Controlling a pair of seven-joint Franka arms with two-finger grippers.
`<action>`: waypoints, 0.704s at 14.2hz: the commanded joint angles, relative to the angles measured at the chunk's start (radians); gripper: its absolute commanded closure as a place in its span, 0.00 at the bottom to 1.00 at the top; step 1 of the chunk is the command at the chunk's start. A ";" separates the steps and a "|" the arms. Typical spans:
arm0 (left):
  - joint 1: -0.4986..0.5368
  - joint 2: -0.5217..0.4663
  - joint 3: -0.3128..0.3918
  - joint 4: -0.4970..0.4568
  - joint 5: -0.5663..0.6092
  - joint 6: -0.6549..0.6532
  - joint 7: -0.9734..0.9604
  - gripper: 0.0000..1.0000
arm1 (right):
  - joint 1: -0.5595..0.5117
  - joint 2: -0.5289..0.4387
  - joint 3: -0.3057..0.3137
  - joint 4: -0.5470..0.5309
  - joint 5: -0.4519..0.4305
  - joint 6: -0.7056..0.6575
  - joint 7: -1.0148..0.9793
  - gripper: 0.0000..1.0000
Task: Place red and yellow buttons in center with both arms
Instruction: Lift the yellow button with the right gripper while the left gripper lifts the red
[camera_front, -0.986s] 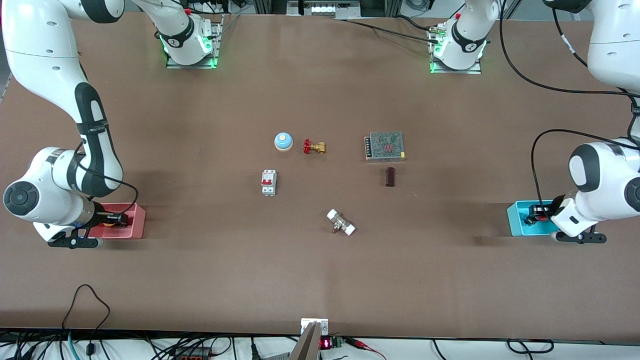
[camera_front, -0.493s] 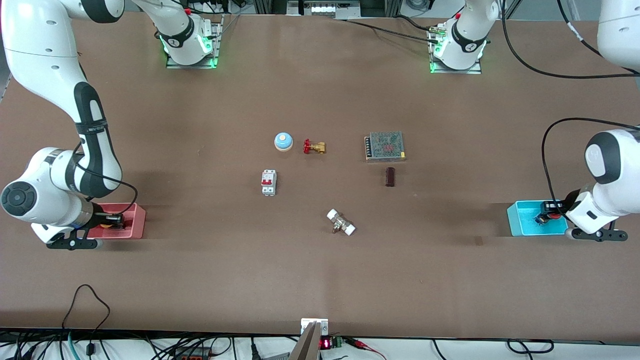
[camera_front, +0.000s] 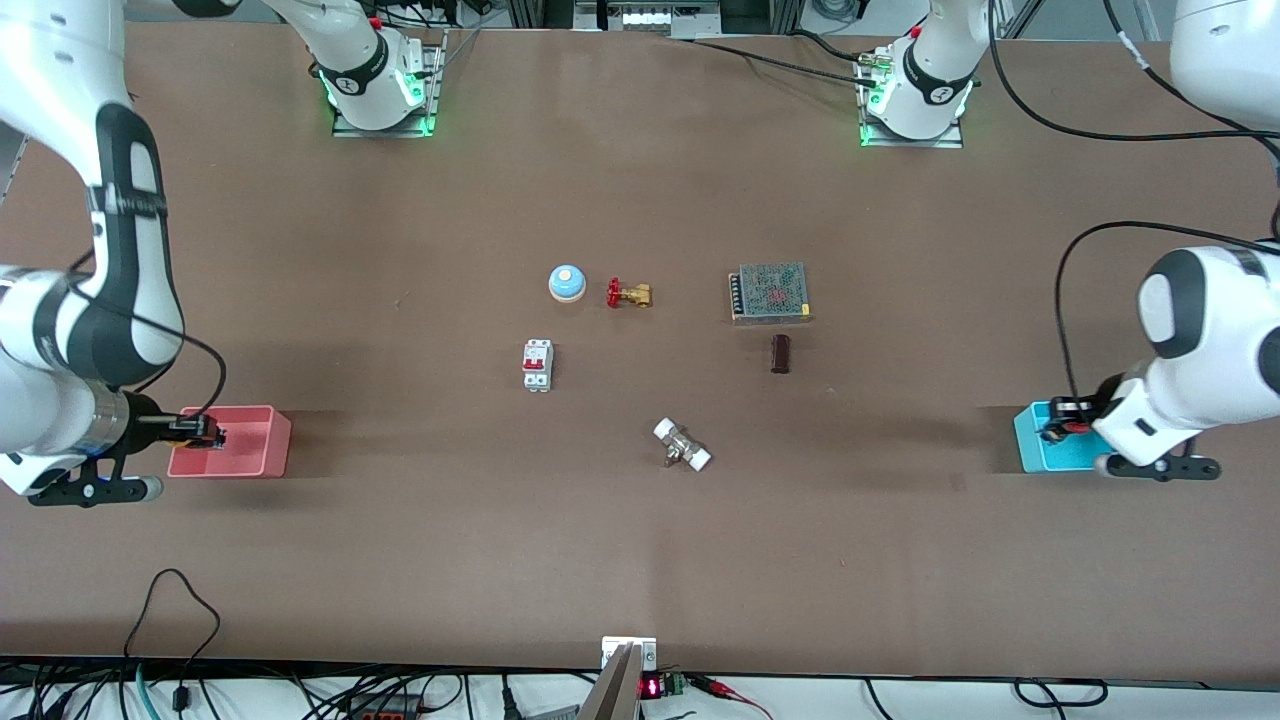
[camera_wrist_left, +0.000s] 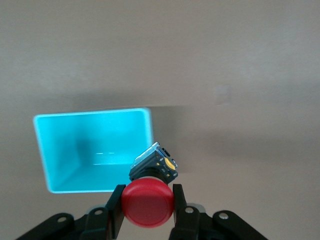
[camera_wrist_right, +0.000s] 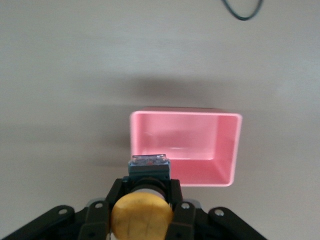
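My left gripper (camera_wrist_left: 148, 202) is shut on the red button (camera_wrist_left: 148, 202), gripping its round cap with the black body pointing down. It hangs over the edge of the blue tray (camera_wrist_left: 92, 150) that lies toward the table's middle. In the front view this gripper (camera_front: 1060, 425) is over the blue tray (camera_front: 1045, 455). My right gripper (camera_wrist_right: 141, 217) is shut on the yellow button (camera_wrist_right: 141, 217), held above the edge of the pink tray (camera_wrist_right: 185, 147). In the front view it (camera_front: 200, 432) is over the end of the pink tray (camera_front: 250, 445). Both trays look empty.
In the middle of the table lie a blue dome bell (camera_front: 566, 283), a brass valve (camera_front: 628, 294), a white circuit breaker (camera_front: 537, 364), a metal-mesh power supply (camera_front: 769, 292), a dark brown block (camera_front: 780, 353) and a white-ended fitting (camera_front: 682, 445).
Both grippers have risen out of their trays with the buttons in them. The right arm has lifted and drawn outward. The left gripper has shifted back toward the table's middle.
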 joint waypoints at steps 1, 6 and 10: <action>-0.036 -0.012 -0.038 -0.016 0.006 -0.018 -0.115 0.75 | 0.051 -0.011 0.002 -0.014 0.083 -0.040 0.026 0.93; -0.106 0.055 -0.118 -0.011 0.003 -0.004 -0.311 0.74 | 0.192 -0.009 0.002 -0.067 0.089 -0.023 0.149 0.93; -0.173 0.103 -0.120 -0.016 -0.042 0.051 -0.400 0.74 | 0.301 -0.009 0.002 -0.125 0.089 0.033 0.294 0.93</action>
